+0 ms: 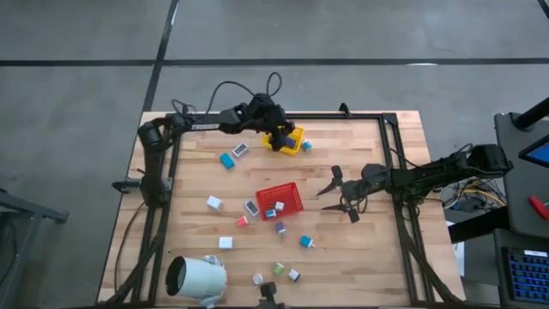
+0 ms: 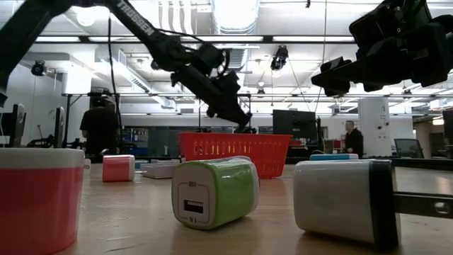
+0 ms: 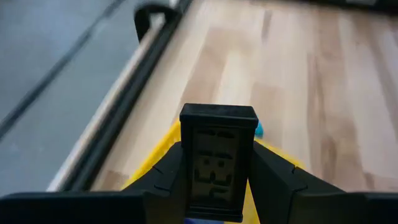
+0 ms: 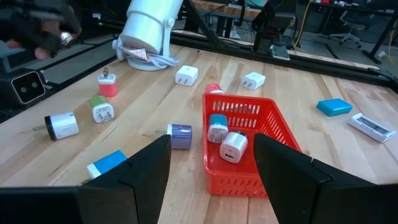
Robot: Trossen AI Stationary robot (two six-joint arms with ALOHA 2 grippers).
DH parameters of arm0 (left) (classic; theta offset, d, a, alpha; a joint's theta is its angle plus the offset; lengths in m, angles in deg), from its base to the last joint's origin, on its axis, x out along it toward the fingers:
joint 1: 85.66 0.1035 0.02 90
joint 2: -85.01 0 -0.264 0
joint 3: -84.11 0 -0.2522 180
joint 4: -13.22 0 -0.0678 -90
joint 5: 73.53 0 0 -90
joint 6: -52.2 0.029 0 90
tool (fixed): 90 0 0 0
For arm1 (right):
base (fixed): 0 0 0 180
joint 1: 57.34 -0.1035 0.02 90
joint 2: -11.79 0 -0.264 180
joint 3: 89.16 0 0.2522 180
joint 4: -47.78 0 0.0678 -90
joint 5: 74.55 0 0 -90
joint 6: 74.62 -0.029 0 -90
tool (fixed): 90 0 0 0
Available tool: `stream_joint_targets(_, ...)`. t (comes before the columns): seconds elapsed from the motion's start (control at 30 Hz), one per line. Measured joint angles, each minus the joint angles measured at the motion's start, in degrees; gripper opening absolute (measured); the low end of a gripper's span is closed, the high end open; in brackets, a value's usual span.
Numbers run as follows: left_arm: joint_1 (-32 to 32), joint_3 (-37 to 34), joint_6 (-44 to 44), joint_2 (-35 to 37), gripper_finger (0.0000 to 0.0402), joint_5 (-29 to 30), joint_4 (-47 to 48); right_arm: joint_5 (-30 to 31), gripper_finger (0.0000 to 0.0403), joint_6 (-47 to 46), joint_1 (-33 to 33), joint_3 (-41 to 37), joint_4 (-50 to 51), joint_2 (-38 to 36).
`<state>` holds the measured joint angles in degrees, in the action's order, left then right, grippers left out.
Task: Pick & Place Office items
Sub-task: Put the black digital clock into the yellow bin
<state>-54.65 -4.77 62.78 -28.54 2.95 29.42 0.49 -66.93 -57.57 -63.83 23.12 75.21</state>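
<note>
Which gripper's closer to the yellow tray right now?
Left. The left gripper is directly over the yellow tray, shut on a black item. The right gripper hangs open near the red tray, well away.

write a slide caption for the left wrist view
Left end effector shut on a small black clock-like item, held above the yellow tray on the wooden table.

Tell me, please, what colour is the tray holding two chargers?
Red tray, seen best in the right wrist view.
</note>
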Motion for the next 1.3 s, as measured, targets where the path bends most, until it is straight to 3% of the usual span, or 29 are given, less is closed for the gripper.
stream_joint_targets(0.3, -0.11, 14.77, 2.99, -8.35, 0.0130, 2.58, 18.03, 0.06, 0.0224, -0.21, 0.00, -0.10, 0.09, 0.00)
stream_joint_targets(0.5, -0.11, 20.32, 4.23, -11.70, 0.0130, 4.82, 27.21, 0.05, 0.0224, -0.15, 0.00, -0.13, 0.09, 0.00)
stream_joint_targets(1.3, 0.55, 20.88, 4.44, -13.91, 0.0130, 5.97, 31.22, 0.00, 0.0224, -0.18, 0.00, -0.13, 0.04, 0.00)
